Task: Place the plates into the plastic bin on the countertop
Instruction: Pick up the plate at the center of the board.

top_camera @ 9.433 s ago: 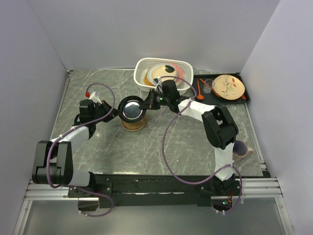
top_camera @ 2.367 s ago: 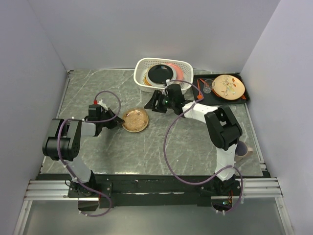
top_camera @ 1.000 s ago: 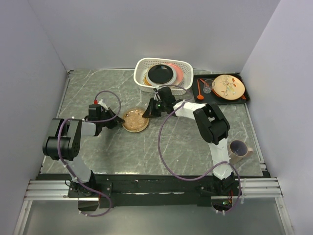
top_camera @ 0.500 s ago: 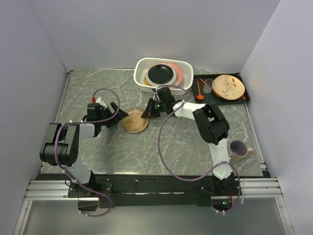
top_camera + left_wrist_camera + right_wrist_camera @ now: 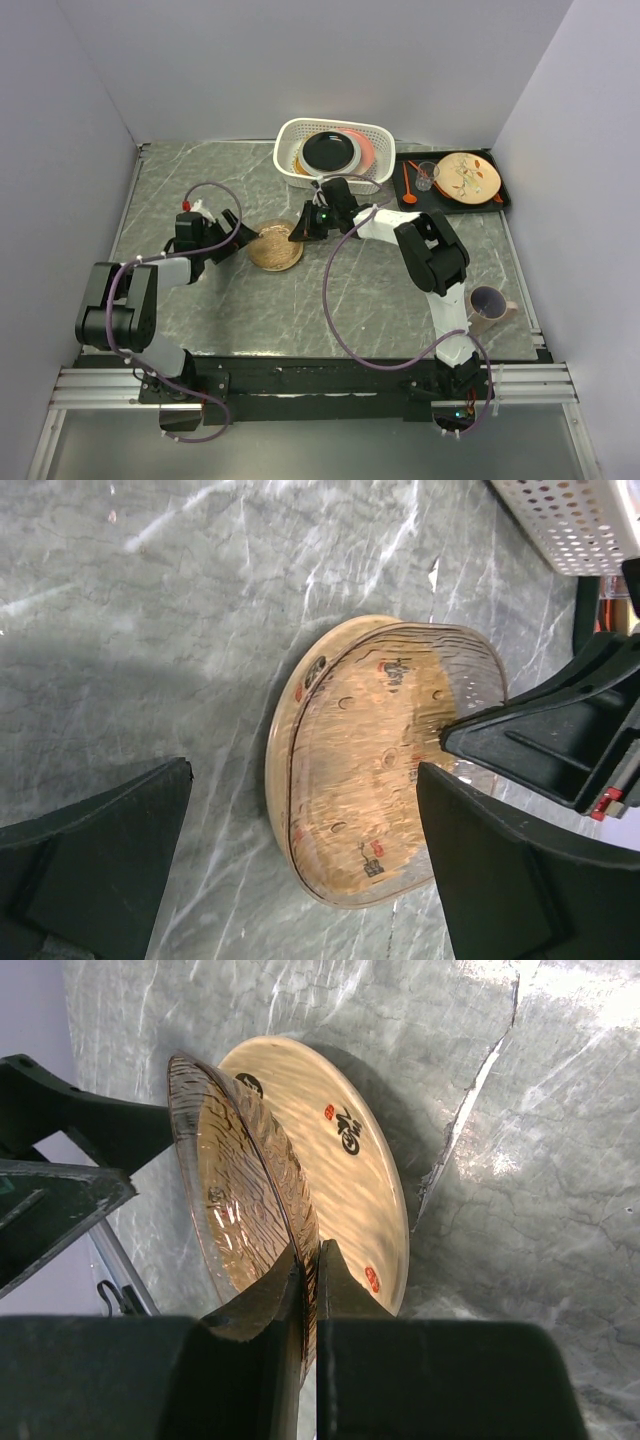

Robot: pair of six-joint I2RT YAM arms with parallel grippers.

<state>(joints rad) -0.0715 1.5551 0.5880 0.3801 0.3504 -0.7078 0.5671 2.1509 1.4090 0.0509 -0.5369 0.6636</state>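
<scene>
A: What does the right hand point(image 5: 308, 1255) have?

B: Its two fingers are pinched tight on the rim of the clear ribbed plate point(image 5: 235, 1180). The plate is tipped steeply up. Its opposite rim sits low against the tan plate point(image 5: 340, 1160), and whether they touch there cannot be told. The tan plate lies flat on the table point(image 5: 200, 180), near the middle and a little toward the left edge.

A: And the left hand point(image 5: 302, 768)?

B: It is spread wide and holds nothing, with one finger at the edge of the pair and the other out over bare table. As far as its wrist view shows, it touches neither plate.

A: Where is the plastic bin point(image 5: 286, 160)?

B: At the far edge of the table, about midway along. A black plate point(image 5: 328, 150) lies on top of the others in it. These two plates are not yet in.

A: What could go wrong from here?

B: The hold is thin — only fingertips on a smooth glass rim, with the whole plate hanging off it like a lever. A quick swing could let it pivot or slip out and drop onto the tan plate. If the low rim catches, it may drag the tan plate across the table. The left hand's finger is close, so the lift could clip it. And at the bin, a tilted plate could strike the wall or slide off the stack.
</scene>
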